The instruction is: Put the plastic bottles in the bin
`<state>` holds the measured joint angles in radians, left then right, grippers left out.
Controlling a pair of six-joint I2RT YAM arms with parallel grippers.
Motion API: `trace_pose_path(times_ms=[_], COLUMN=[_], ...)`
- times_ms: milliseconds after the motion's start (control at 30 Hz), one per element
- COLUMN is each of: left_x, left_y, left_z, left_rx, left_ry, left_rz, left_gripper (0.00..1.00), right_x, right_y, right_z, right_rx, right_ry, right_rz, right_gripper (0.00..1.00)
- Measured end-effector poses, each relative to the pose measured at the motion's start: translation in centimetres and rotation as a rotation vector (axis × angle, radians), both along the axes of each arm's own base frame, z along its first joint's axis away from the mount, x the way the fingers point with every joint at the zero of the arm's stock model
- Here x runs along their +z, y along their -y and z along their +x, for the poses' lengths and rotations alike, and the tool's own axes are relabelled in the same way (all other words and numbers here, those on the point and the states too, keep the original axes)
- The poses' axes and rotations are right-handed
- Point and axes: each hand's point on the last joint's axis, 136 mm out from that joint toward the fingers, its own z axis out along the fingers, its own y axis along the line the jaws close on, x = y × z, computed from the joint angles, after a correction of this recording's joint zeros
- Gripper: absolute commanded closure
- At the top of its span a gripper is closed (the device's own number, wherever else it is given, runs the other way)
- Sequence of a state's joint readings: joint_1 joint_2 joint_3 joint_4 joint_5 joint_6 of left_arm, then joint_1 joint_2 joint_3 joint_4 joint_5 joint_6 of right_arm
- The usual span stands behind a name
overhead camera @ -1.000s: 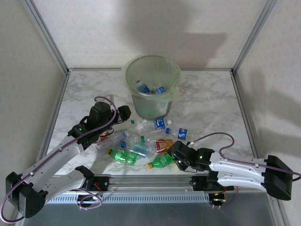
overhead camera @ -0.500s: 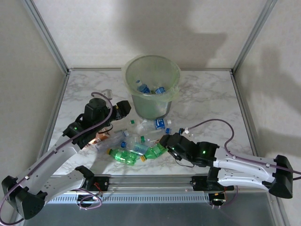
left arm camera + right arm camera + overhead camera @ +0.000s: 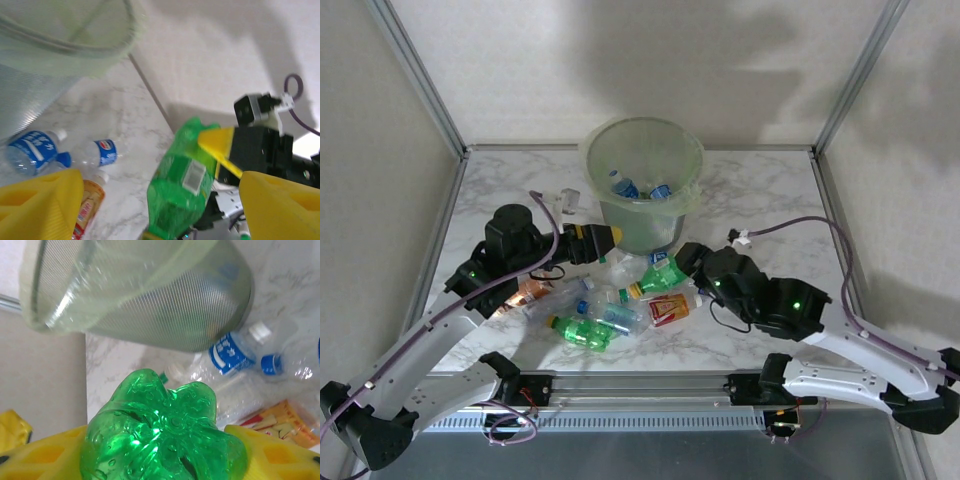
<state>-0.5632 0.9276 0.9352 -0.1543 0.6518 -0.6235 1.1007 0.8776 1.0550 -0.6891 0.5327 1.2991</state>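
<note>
The pale-green bin (image 3: 642, 215) stands at the back centre with a few blue-labelled bottles (image 3: 640, 188) inside. My right gripper (image 3: 682, 266) is shut on a green bottle (image 3: 658, 279), held above the table just in front of the bin. In the right wrist view the green bottle's base (image 3: 165, 435) is clamped between the yellow fingers (image 3: 42, 455). My left gripper (image 3: 600, 240) stands open and holds nothing, beside the bin's lower left. In its wrist view the green bottle (image 3: 182, 185) hangs beyond the fingers (image 3: 40, 207). More plastic bottles (image 3: 605, 312) lie on the table.
Loose on the marble table (image 3: 770, 200) lie a green bottle (image 3: 582, 332), an orange-red labelled bottle (image 3: 668, 310) and an orange-tinted one (image 3: 530, 292) by the left arm. A clear bottle (image 3: 568, 198) lies in front of the bin. Metal frame posts stand at the back corners.
My right gripper has carried the green bottle up and back from the table's front toward the bin. My left gripper has swung right toward the bin's base, its jaws wider.
</note>
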Motion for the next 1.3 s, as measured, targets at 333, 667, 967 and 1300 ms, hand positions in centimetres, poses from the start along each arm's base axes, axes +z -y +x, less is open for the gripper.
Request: trace_pose_path(times_ms=[333, 667, 967, 1300], left_x=[-3.9, -3.2, -4.0, -4.1], left_y=[3.7, 5.2, 6.3, 6.2], left_z=[-2.8, -4.8, -5.4, -5.3], left_rx=[-0.19, -0.284, -0.328, -0.326], left_ry=[-0.035, 0.006, -0.001, 0.021], left_rz=[0.077, 0.043, 0.047, 0.055], left_gripper=[0.2, 0.3, 0.49, 0.68], right_x=[4.5, 4.6, 5.6, 5.7], right_y=[1.3, 0.0, -1.2, -1.9], right_z=[1.2, 1.7, 1.9, 2.0], right_rx=[-0.019, 0.012, 0.041, 0.062], right_ry=[0.098, 0.109, 0.135, 0.136], right_rz=[0.003, -0.014, 0.036, 0.057], right_gripper=[0.39, 0.39, 0.39, 0.39])
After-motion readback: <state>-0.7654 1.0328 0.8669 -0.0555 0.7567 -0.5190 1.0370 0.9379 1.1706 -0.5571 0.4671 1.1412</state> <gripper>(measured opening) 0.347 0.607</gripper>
